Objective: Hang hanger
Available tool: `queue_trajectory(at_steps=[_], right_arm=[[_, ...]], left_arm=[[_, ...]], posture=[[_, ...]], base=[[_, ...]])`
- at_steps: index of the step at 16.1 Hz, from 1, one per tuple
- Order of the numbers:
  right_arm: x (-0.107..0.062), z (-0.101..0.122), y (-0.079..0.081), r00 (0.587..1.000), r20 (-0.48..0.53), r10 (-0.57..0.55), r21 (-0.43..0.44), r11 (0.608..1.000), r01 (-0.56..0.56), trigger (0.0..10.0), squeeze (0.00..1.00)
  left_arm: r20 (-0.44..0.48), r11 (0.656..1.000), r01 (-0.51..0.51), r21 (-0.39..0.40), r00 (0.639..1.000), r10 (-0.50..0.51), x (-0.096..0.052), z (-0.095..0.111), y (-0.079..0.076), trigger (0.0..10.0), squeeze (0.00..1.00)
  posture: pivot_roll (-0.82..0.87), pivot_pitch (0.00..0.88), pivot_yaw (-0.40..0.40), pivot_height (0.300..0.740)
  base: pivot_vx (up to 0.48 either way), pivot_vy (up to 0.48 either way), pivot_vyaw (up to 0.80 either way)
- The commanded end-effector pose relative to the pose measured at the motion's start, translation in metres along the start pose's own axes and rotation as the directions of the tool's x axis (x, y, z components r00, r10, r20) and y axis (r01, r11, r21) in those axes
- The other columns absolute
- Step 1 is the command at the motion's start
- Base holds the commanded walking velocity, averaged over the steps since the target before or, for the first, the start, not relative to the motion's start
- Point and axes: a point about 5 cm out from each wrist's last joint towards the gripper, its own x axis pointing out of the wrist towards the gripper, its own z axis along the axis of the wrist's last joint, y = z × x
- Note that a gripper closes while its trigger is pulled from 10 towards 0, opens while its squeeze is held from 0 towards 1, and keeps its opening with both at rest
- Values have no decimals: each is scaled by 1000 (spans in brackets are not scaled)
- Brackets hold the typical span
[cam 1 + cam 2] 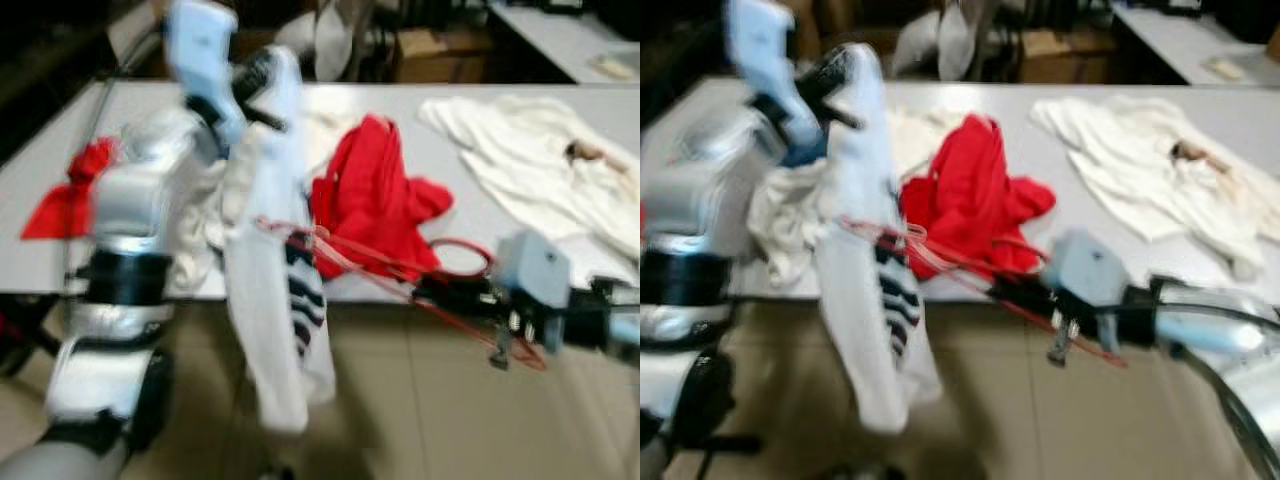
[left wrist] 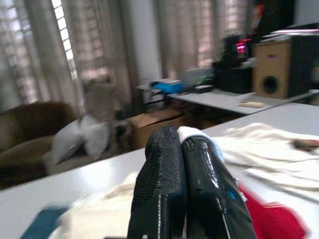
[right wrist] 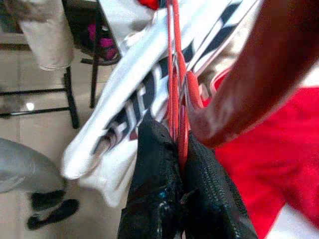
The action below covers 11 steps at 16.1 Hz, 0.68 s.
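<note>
A white garment with dark stripes (image 1: 275, 300) hangs in front of the table edge, held up at its top by my left gripper (image 1: 262, 75), which is shut on the cloth. In the left wrist view the black fingers (image 2: 164, 199) press together over white fabric (image 2: 192, 132). My right gripper (image 1: 432, 292) reaches in from the right, shut on a thin red hanger (image 1: 350, 258) whose far end pokes into the garment. The right wrist view shows the red hanger wire (image 3: 175, 99) clamped between the fingertips (image 3: 154, 164) with the striped garment (image 3: 144, 104) behind.
The grey table (image 1: 520, 215) carries a red garment (image 1: 375, 195), a white garment (image 1: 540, 165) at the right and another red cloth (image 1: 65, 200) at the left. Tiled floor (image 1: 420, 400) lies below. A person's leg and shoe (image 3: 45, 209) stand nearby.
</note>
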Motion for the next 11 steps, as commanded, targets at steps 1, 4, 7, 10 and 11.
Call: queue_trajectory(at_steps=[1,4,7,10,11], right_arm=[[-1,-3,-2,1000,-26,7,-8,1000,-7,10000,0],[5,-5,-10,999,-30,19,-20,1000,-20,10000,0],[10,-1,-14,1000,-4,25,-31,999,-25,10000,0],[13,7,-15,999,42,33,-34,999,-32,10000,0],[13,7,-15,999,42,33,-34,999,-32,10000,0]], left_arm=[[51,999,38,12,998,-39,3,15,-10,10000,0],[79,999,22,40,997,-26,0,30,-5,10000,0],[125,998,57,19,990,-59,3,46,-8,10000,0],[178,994,104,-21,979,-99,10,60,-17,10000,0],[178,994,104,-21,979,-99,10,60,-17,10000,0]], posture=[[-40,4,-1,740],[-29,7,-12,740],[-23,6,-9,740],[-23,2,5,740],[-23,2,5,740]], base=[[292,0,0],[298,0,0],[295,0,0],[296,0,0],[296,0,0]])
